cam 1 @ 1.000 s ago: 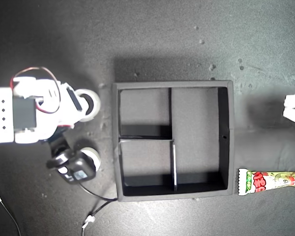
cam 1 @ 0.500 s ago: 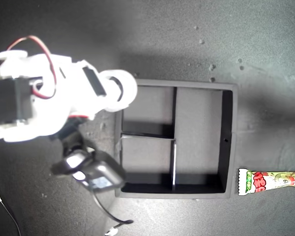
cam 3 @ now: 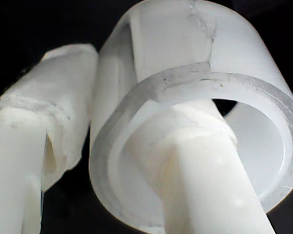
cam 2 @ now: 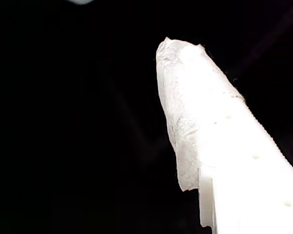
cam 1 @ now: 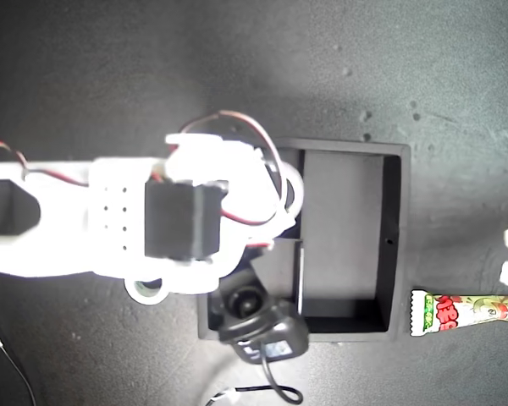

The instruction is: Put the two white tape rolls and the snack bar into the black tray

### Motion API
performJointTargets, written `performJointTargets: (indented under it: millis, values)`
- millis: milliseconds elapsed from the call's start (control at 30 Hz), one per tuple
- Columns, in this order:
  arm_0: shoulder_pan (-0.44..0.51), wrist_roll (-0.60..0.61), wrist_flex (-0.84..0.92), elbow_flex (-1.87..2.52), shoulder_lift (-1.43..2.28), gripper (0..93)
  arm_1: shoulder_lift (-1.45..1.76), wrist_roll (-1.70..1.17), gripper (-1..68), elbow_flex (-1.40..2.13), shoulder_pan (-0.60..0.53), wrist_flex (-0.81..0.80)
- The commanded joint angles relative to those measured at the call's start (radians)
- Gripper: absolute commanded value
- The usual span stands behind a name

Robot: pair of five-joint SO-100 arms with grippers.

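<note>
Here my second gripper [cam 3: 132,161] holds a white tape roll [cam 3: 195,97], one jaw through its hole and one outside, above the black tray [cam 1: 394,245] at the exterior view's centre. Released off-centre, the roll could strike a divider and roll out. My first gripper's jaw state I cannot tell. The snack bar [cam 1: 466,311] lies lower right on the desk.

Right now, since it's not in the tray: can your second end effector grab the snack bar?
Probably not yet: my second end effector is shut on a tape roll over the black tray; the snack bar lies uncovered.
</note>
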Motion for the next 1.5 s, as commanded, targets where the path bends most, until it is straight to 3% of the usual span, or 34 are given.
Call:
performJointTargets:
  millis: [0,267,567,733,1000,1233,1333,1467]
  values:
    - [0.015,-0.029,0.018,-0.005,0.011,0.1,-0.028,0.336,25.6,0.009,-0.072,0.083]
    - [0.017,-0.078,0.018,0.117,0.048,9.8,-0.031,0.749,27.9,0.098,-0.301,0.117]
    - [-0.049,-0.063,0.018,0.153,0.301,7.5,-0.031,1.034,29.7,0.459,-0.472,-0.245]
    - [-0.087,-0.1,0.018,0.202,0.621,5.9,-0.035,1.055,28.5,0.506,-0.472,-0.285]
    - [0.008,-0.084,-0.005,0.713,1.129,3.5,-0.087,1.068,26.8,0.614,-0.48,-0.39]
    - [-0.018,-0.232,-0.167,1.21,1.416,0.3,-0.086,1.103,14.2,0.68,-0.477,-0.423]
    - [0.014,-0.31,-0.264,1.443,1.543,0.7,-0.08,1.149,-0.2,0.703,-0.477,-0.426]
    - [0.129,-0.44,-0.416,1.747,1.718,0.6,-0.067,1.172,-0.4,0.609,-0.453,-0.272]
